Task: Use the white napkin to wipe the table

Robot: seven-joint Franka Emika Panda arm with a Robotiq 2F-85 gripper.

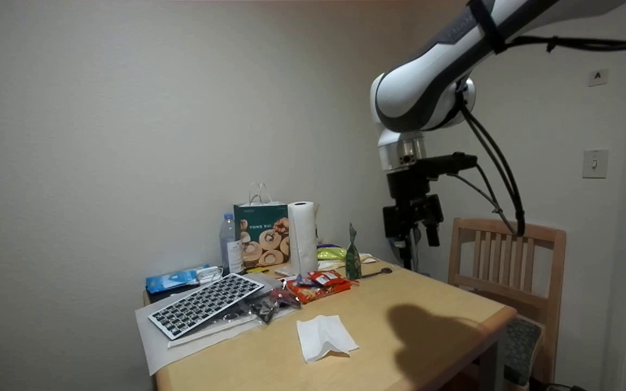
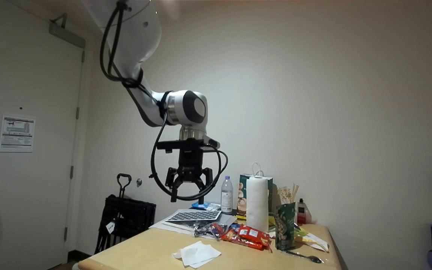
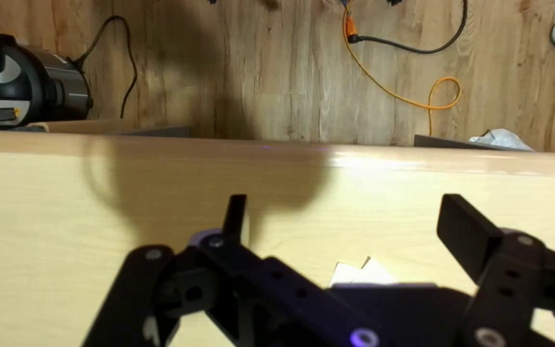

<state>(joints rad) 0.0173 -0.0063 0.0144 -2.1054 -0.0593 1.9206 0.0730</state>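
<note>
Gripper (image 2: 187, 200) spread wide, hanging well above table (image 1: 367, 309). White napkin (image 1: 324, 336) lying creased on table, apart from gripper, in from long edge in wrist view. In an exterior view, keyboard (image 1: 204, 305) over white sheet (image 1: 151, 347) overhanging left edge, shadow (image 1: 427, 342) by right edge. In an exterior view, dark spoon (image 2: 313, 258) near right edge, just beside green pouch (image 2: 285, 227). Paper towel roll (image 2: 257, 204) upright toward back edge.

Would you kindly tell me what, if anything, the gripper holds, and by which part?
Nothing is held: the gripper hangs open and empty, while the white napkin lies on the table.
</note>
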